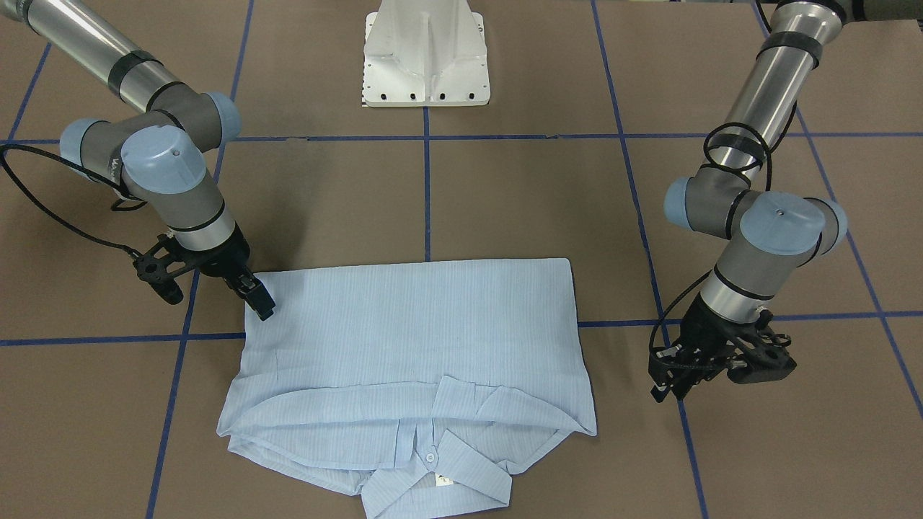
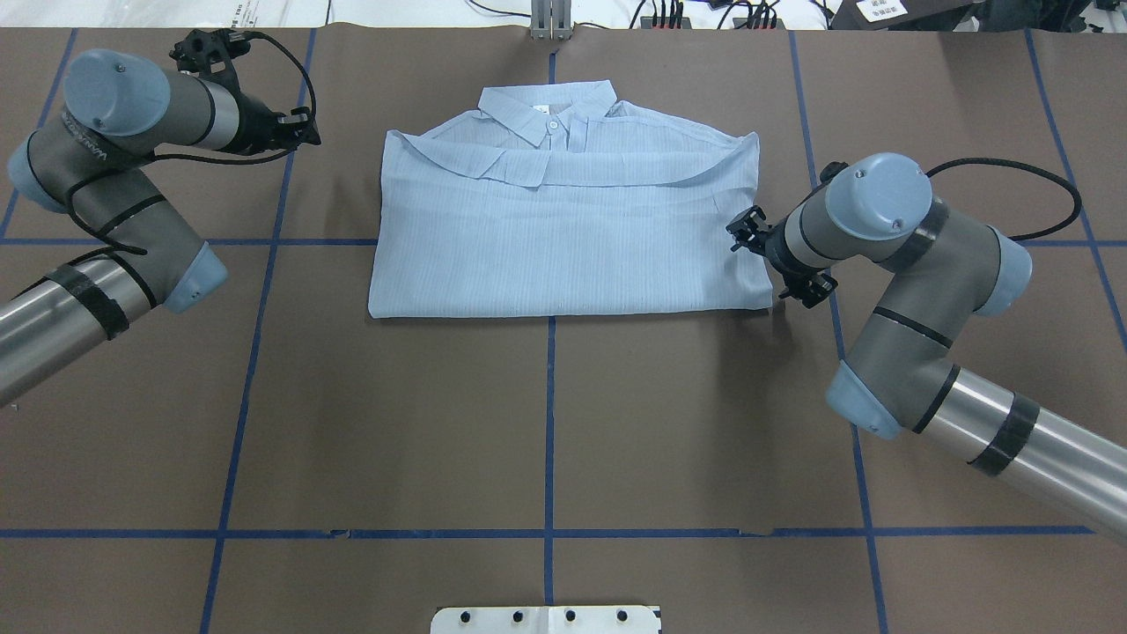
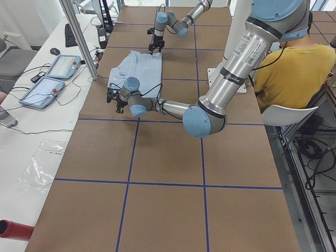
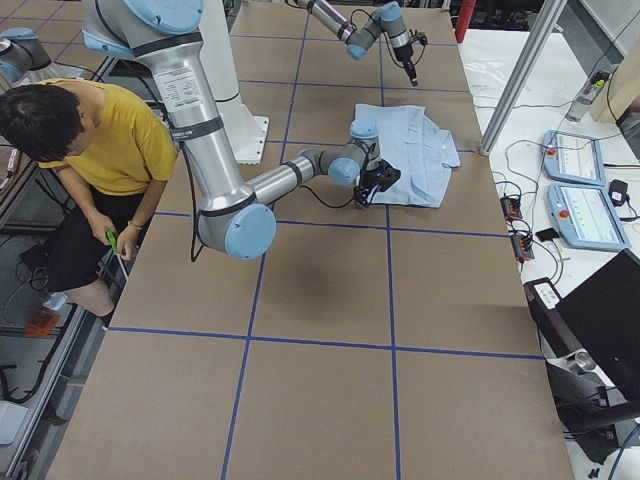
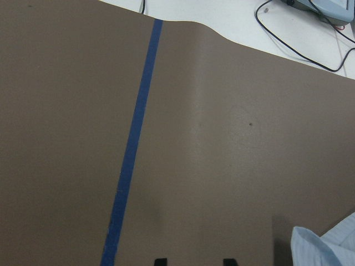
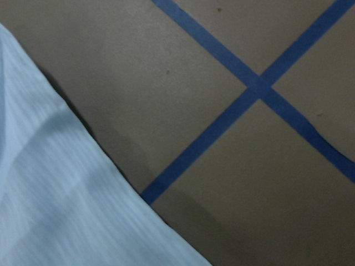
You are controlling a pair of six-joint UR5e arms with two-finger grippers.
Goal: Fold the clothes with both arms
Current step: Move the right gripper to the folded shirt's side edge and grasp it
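Brown taped worktop [image 2: 616,423]. Shirt [image 2: 563,238] lengthwise hand to hand, collar [image 2: 546,110] away from pedestal [image 1: 425,58]. Left hand [image 5: 193,261] parted, empty; right hand [image 1: 261,303]: wide open, empty.

The shirt [image 1: 411,324] is thin cloth, the table covering [image 1: 519,202] matt brown, the arm tubes [image 1: 764,94] shiny metal.

The shirt [image 1: 411,324] runs off the front-facing view at 6 o'clock, its collar [image 1: 472,479] clipped there. In the left wrist view only a scrap of cloth shows at 5 o'clock. The left gripper [image 5: 194,261] shows just two dark fingertips [image 5: 160,261], cut by the bottom edge. The right wrist view is blurred (cloth sliced off at 7 o'clock). The right gripper [image 1: 258,297] is at the shirt's corner, wide open, not pinching it.
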